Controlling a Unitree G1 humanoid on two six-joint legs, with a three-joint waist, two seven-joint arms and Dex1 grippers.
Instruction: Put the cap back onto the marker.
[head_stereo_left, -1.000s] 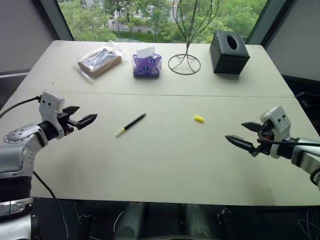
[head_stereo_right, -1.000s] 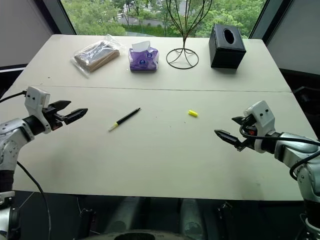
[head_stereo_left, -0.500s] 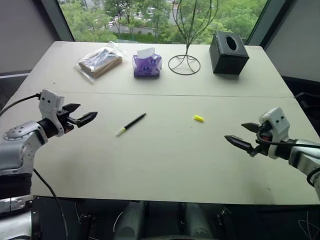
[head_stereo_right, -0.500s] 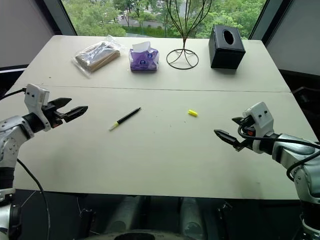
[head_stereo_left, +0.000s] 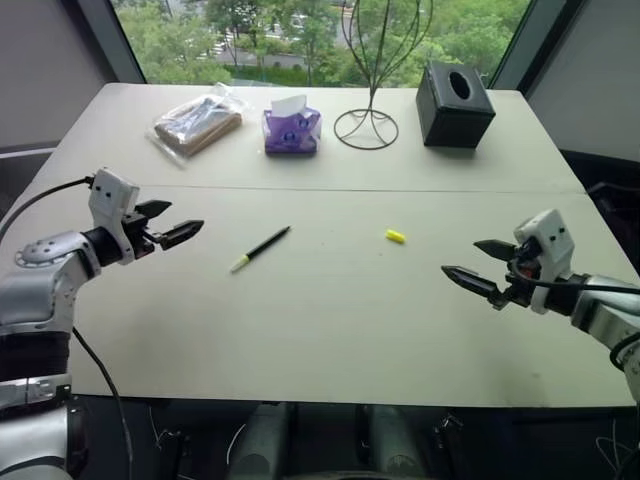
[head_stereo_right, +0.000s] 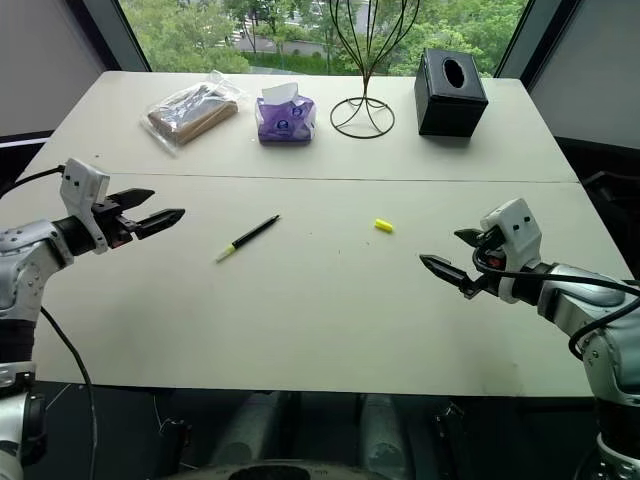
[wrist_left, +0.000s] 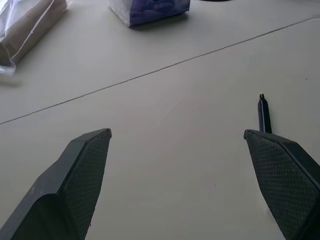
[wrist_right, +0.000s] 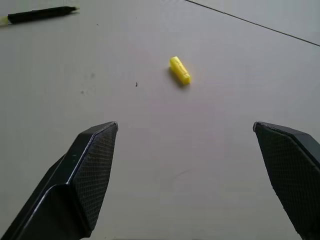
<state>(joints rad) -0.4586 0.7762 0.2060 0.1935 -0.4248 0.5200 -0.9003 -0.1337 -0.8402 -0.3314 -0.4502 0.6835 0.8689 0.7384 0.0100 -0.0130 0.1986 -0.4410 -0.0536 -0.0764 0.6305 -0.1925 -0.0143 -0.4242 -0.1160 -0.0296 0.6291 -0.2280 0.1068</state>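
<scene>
Above the table's (head_stereo_left: 330, 330) left side, the left gripper (head_stereo_left: 172, 222) hangs with its jaws spread wide and nothing between them, pointing inward toward the middle. Near it, further in toward the table's centre, the marker (head_stereo_left: 261, 248) lies flat on the bare surface, uncapped, angled so its pale yellow-green tip faces the near edge and its black end points toward the far edge. Over the right side, the right gripper (head_stereo_left: 480, 267) is likewise wide open and empty, aimed inward. The cap (head_stereo_left: 396, 236) rests on its side beyond that gripper's fingertips, between it and the marker, apart from both. Along the far edge stand a clear bag of brown contents (head_stereo_left: 198, 122), a purple tissue pack (head_stereo_left: 292, 130), a wire stand (head_stereo_left: 367, 128) and a black tissue box (head_stereo_left: 456, 104).
</scene>
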